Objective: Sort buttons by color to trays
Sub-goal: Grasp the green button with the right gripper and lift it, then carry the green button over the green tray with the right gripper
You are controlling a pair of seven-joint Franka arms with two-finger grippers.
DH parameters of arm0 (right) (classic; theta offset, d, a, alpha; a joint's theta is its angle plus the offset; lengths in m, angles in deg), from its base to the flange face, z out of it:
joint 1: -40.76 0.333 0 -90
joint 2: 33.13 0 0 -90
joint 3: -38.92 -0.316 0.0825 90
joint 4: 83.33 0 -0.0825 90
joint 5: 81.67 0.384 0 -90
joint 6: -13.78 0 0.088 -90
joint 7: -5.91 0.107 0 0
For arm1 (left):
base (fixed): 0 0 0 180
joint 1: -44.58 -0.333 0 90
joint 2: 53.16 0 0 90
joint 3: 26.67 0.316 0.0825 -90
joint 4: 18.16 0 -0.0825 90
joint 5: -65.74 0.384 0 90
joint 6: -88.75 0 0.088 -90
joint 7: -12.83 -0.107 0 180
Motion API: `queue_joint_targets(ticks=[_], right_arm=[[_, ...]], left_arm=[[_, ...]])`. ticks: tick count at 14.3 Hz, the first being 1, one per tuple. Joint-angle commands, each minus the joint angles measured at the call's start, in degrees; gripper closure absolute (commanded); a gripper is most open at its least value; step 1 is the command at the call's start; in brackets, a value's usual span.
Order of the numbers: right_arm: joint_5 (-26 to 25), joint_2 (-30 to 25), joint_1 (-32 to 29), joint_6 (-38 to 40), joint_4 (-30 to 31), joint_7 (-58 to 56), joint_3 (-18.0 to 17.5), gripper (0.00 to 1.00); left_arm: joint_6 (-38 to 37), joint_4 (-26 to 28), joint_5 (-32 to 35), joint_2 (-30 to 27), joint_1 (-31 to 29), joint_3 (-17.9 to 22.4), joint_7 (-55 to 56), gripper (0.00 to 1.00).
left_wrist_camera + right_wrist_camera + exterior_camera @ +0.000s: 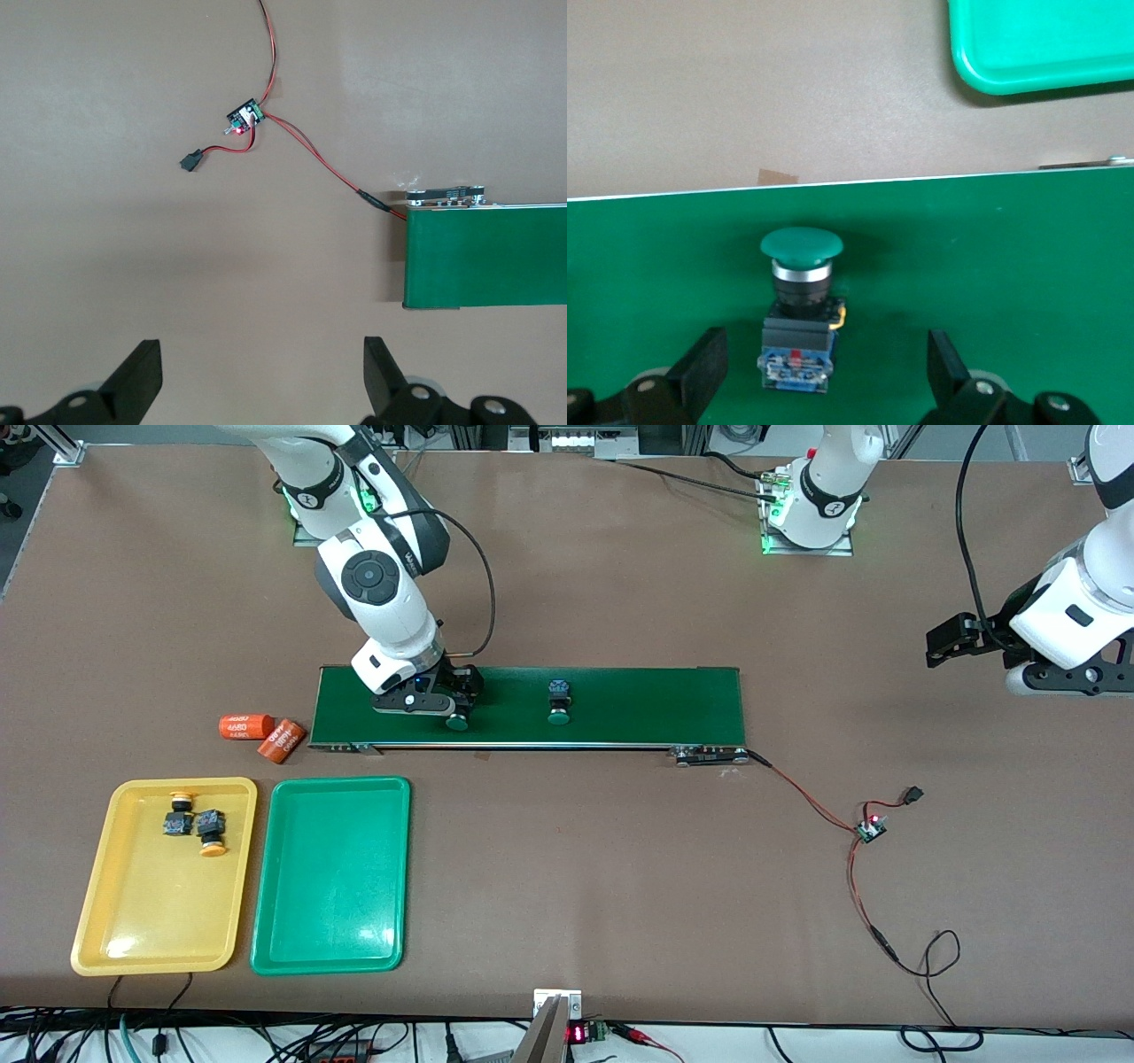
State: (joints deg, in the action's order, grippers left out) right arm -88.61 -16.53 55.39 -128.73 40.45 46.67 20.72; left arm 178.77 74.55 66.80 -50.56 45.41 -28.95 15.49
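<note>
Nearest the front camera, at the right arm's end of the table: yellow tray (97, 921) with two yellow buttons (180, 813) (211, 832) lying touching in its farther part. Just beside it, toward the left arm's end, green tray (330, 877) holding nothing. Farther from the camera than the trays, two orange cylinders (246, 726) (282, 741) touching, just off the end of the long green belt (638, 704). On the belt, two green buttons on their sides: one (558, 701) near the middle, the other (457, 720) at the right arm's end. Right gripper (443, 691) down low over that second green button (799, 301), fingers (700, 363) spread wide on either side, not touching. Off the belt's other end, small circuit board (871, 831) on red wires. Left gripper (261, 376) hanging above bare table (620, 886) past that end, waiting, fingers (137, 376) wide apart, holding nothing.
</note>
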Motion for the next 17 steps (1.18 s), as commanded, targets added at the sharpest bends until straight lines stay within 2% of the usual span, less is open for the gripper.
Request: queue_joint_targets(ticks=[1,3,4,6,12,14,17], right_arm=[[-1.2,1.6,0.7,-1.5,-0.6,1.9,0.3,0.00],[-1.3,1.9,0.7,-1.5,-0.6,1.9,0.4,0.01],[-1.4,2.4,0.7,-1.6,-0.6,1.8,0.4,0.12],[-2.8,2.9,0.7,-1.5,-0.6,1.6,0.6,0.46],[-3.3,2.9,0.5,-1.0,-0.7,-2.2,3.0,0.86],[-3.2,1.3,0.4,0.6,-2.9,-3.1,4.5,0.91],[-2.6,1.1,0.0,10.3,-13.9,-9.8,7.8,0.91]], left_arm=[[-0.5,0.2,-0.2,-0.8,-0.2,0.3,-1.5,0.00],[-0.8,0.1,-0.2,-1.0,-0.2,0.2,-1.5,0.00],[-0.8,0.1,-0.2,-1.2,-0.2,0.1,-1.5,0.00],[-0.8,0.2,-0.1,-1.2,-0.2,0.0,-1.4,0.00],[-1.0,0.2,-0.1,-1.3,-0.2,0.3,-1.1,0.00],[-1.1,0.2,-0.1,-1.3,-0.2,0.2,-0.9,0.00],[-1.1,0.2,-0.1,-1.3,-0.2,0.3,-0.9,0.00]])
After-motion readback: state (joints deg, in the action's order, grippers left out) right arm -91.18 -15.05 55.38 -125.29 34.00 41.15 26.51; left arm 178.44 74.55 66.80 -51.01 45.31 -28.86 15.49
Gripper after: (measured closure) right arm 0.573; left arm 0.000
